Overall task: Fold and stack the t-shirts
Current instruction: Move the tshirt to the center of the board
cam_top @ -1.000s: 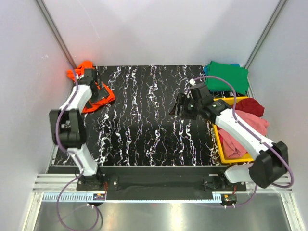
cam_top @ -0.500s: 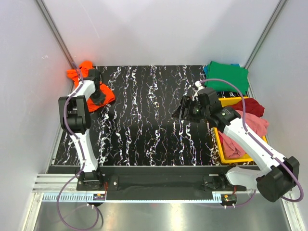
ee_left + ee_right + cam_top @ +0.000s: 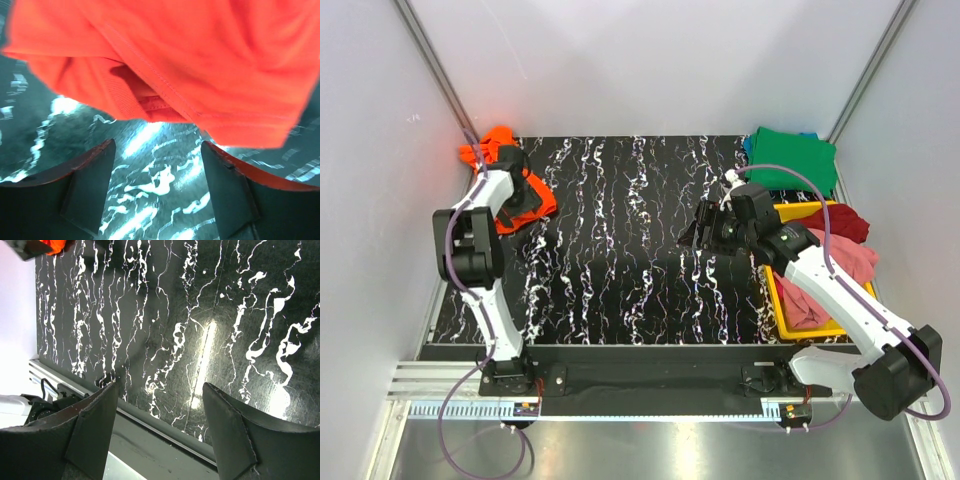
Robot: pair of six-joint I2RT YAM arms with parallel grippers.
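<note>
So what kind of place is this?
Probably a robot test booth: white walls around a black marbled table, left arm and right arm bolted at its edge, an orange t-shirt to practise on.

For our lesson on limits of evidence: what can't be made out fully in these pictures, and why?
- Orange t-shirt: top view, left arm covers its middle; left wrist view, cut off, blurred.
- Blue t-shirt: top view, mostly under the green t-shirt.
- Yellow tray: top view, heaped t-shirts hide its floor.
</note>
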